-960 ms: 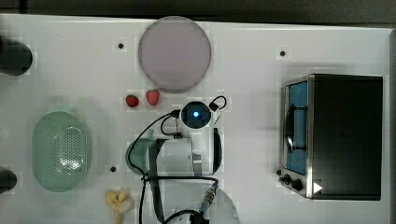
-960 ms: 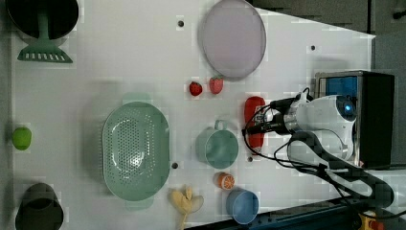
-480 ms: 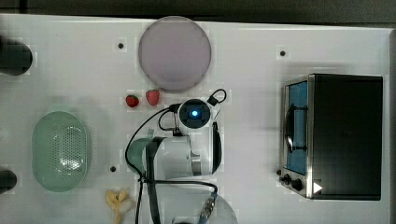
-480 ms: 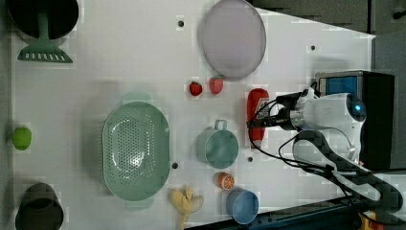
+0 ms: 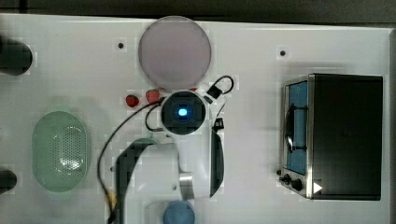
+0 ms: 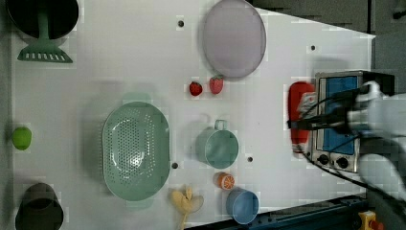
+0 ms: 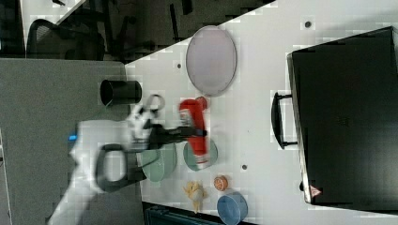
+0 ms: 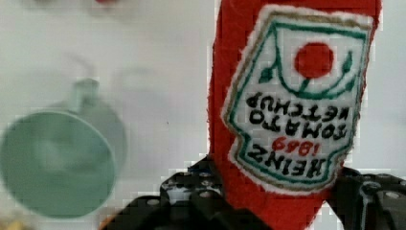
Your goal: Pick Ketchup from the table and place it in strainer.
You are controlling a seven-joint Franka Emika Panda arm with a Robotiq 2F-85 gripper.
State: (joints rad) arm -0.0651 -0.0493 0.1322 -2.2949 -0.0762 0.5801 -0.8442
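The Ketchup [image 6: 299, 112], a red bottle with a white label, is clamped between my gripper's [image 6: 306, 123] fingers and hangs above the table. In the right view the Ketchup [image 7: 195, 129] lies level over the teal mug, with the gripper [image 7: 190, 132] shut across its middle. The wrist view has the Ketchup [image 8: 287, 96] label close up, and the black fingers [image 8: 191, 191] press on either side of it. The mint-green strainer [image 6: 136, 151] stands with nothing in it, well to the left view's left of the bottle. It is also at the top view's left, the strainer [image 5: 60, 151].
A teal mug [image 6: 218, 148] sits between the strainer and the bottle. Two strawberries [image 6: 195, 88] and a lilac plate [image 6: 233, 38] lie beyond it. A toaster oven [image 5: 336, 135] fills the top view's right. A blue bowl [image 6: 242, 206], orange half [image 6: 225, 180] and banana [image 6: 186, 201] line one table edge.
The fingers closed on the Ketchup, then lifted it off the table. The bottle and hand shifted to the left view's right, and the wrist looms larger in the top view.
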